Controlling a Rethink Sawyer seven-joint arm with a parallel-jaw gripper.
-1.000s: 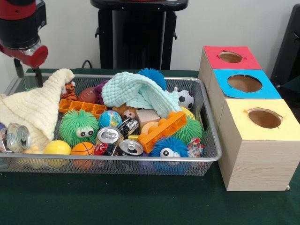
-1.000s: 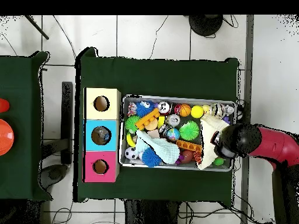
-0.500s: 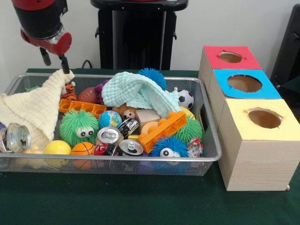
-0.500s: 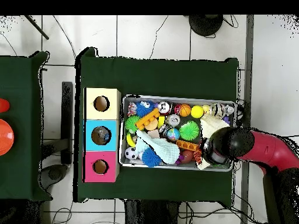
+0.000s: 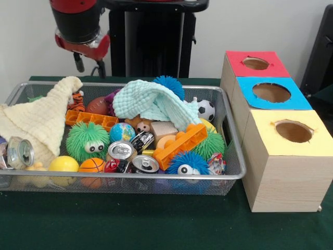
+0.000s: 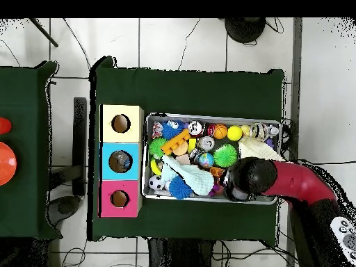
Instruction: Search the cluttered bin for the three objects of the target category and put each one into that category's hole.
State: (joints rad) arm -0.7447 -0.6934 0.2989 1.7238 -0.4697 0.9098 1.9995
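My gripper (image 5: pixel 89 66) hangs open and empty above the far rim of the wire bin (image 5: pixel 130 176), just right of the peak of the yellow cloth (image 5: pixel 36 122). In the overhead view the arm's head (image 6: pixel 243 179) covers the fingers. Three drink cans lie in the bin: one at the left end (image 5: pixel 21 152) and two near the front (image 5: pixel 120 149) (image 5: pixel 145 163). A soccer ball (image 5: pixel 206 110), a globe ball (image 5: pixel 122 132), a basketball (image 5: pixel 92 165) and a yellow ball (image 5: pixel 63 164) lie among them. A mint cloth (image 5: pixel 151 101) covers the middle.
Three wooden boxes with round holes stand right of the bin: red-topped (image 5: pixel 256 63), blue-topped (image 5: pixel 271 92), yellow-topped (image 5: pixel 293 131). Fuzzy green (image 5: pixel 87 140) and blue (image 5: pixel 184 164) toys and orange bricks (image 5: pixel 180 145) crowd the bin. A black stand (image 5: pixel 151 41) rises behind it.
The arm has swung along the bin's far side from the left corner toward the middle, rising slightly. The yellow cloth and other contents have not moved.
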